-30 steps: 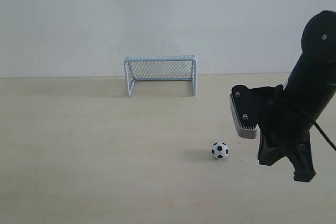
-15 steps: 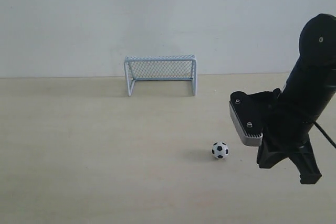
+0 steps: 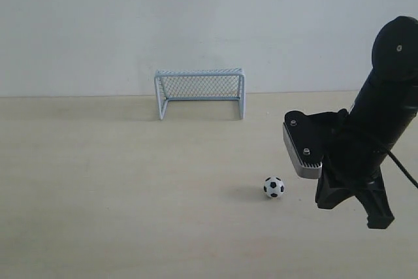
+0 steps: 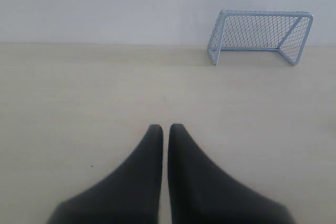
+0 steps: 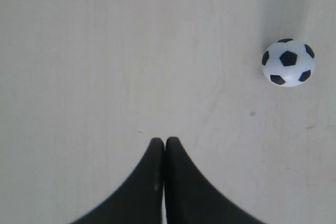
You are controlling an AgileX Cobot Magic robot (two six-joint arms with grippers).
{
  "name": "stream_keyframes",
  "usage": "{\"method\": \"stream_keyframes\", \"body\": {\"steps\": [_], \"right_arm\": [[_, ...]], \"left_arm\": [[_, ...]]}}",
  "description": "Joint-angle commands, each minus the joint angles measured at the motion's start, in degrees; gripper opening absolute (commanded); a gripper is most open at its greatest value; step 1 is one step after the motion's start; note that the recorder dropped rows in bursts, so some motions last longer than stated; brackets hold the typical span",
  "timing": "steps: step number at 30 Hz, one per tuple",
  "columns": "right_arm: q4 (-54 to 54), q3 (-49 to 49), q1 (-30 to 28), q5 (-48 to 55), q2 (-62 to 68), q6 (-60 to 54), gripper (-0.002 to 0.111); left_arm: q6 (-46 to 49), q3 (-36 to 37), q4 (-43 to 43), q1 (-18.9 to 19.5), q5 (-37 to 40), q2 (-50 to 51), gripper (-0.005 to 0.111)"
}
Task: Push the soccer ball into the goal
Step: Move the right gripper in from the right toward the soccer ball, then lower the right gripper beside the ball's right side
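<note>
Nearest: right gripper, fingers pressed together on nothing, prob. to serve as one blunt pusher. Hangs over table, near soccer ball but not touching. Left gripper likewise closed & empty, looks idle. Farthest: goal by back wall, mouth open toward ball, well apart.

Soft, even brightness; faint shadow beside the soccer ball; slight overall softness

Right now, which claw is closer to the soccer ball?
The right claw: the soccer ball lies just off its shut tips. The left claw has only the goal in view, no ball.
</note>
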Motion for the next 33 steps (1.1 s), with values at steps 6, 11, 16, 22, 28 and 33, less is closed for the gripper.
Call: {"method": "stream_keyframes", "body": {"steps": [6, 11, 16, 22, 28, 33], "right_arm": [[4.5, -0.5, 0.2, -3.8, -0.2, 0.4, 0.0], [11.2, -0.5, 0.0, -6.0, -0.2, 0.4, 0.0], [12.1, -0.5, 0.0, -6.0, -0.2, 0.4, 0.0], [12.1, -0.5, 0.0, -6.0, -0.2, 0.5, 0.0], [12.1, -0.5, 0.0, -6.0, -0.2, 0.5, 0.0], [13.8, -0.5, 0.0, -6.0, -0.2, 0.5, 0.0]], "left_arm": [[-0.6, 0.2, 0.2, 0.1, 0.1, -0.2, 0.004], [-0.6, 0.2, 0.2, 0.1, 0.1, -0.2, 0.004], [-0.6, 0.2, 0.2, 0.1, 0.1, -0.2, 0.004], [-0.6, 0.2, 0.2, 0.1, 0.1, -0.2, 0.004], [-0.6, 0.2, 0.2, 0.1, 0.1, -0.2, 0.004], [-0.6, 0.2, 0.2, 0.1, 0.1, -0.2, 0.004]]}}
